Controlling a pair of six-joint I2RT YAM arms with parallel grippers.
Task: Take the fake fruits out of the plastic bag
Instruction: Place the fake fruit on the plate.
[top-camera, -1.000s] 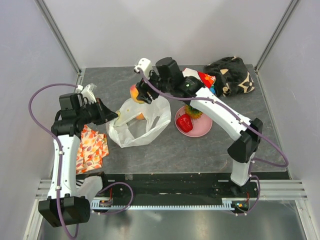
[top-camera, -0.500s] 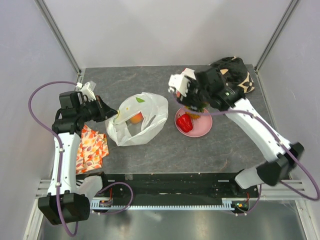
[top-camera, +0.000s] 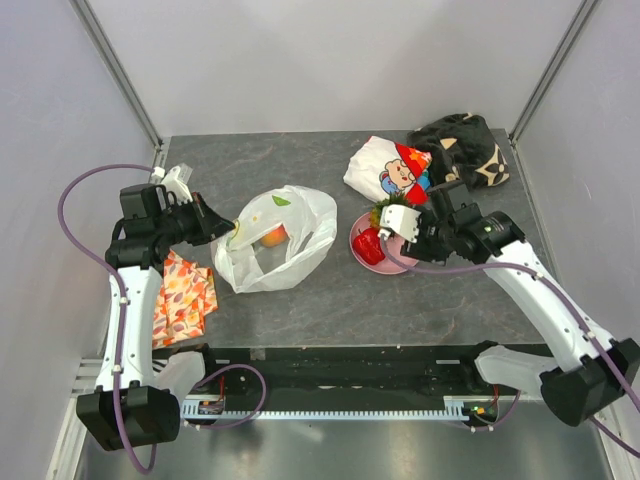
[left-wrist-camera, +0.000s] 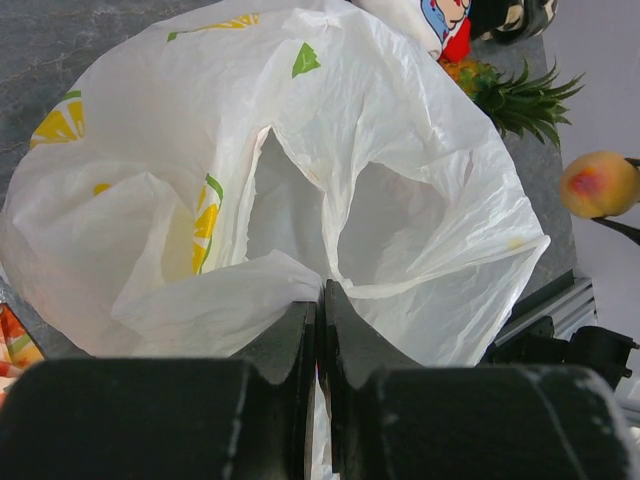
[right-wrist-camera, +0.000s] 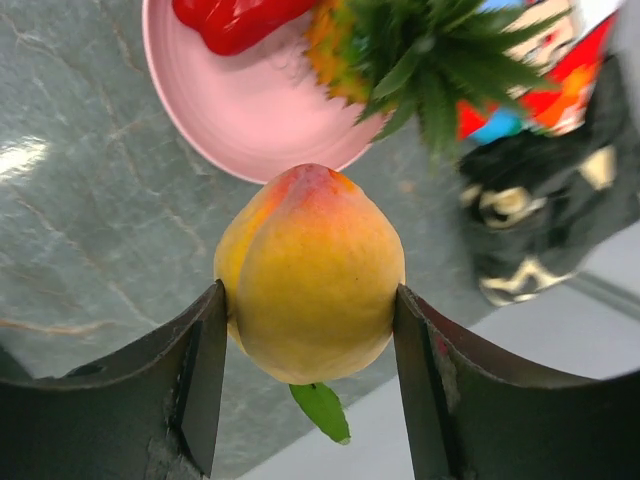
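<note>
right gripper (right-wrist-camera: 308, 300), jaws clamped on the peach (right-wrist-camera: 310, 270), hangs near the pink plate (right-wrist-camera: 250, 120), which already holds the red fruit (right-wrist-camera: 230, 15) and pineapple (right-wrist-camera: 400, 50). left gripper (left-wrist-camera: 322, 300) pinches the rim of the bag (left-wrist-camera: 380, 150). one orange fruit (top-camera: 272, 236) inside is not yet removed.

L end effector (left-wrist-camera: 322, 305) pinching plastic bag (left-wrist-camera: 400, 150) rim.

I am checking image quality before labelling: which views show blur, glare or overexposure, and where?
Top external: even light, sharp, soft shadows only. Left wrist: the dark jaws near the lens are soft; the plastic bag is bright, nearly washed out. Right wrist: the peach is sharp, the pink plate and pineapple beyond it slightly blurred; a pale glare patch on the table at left.
</note>
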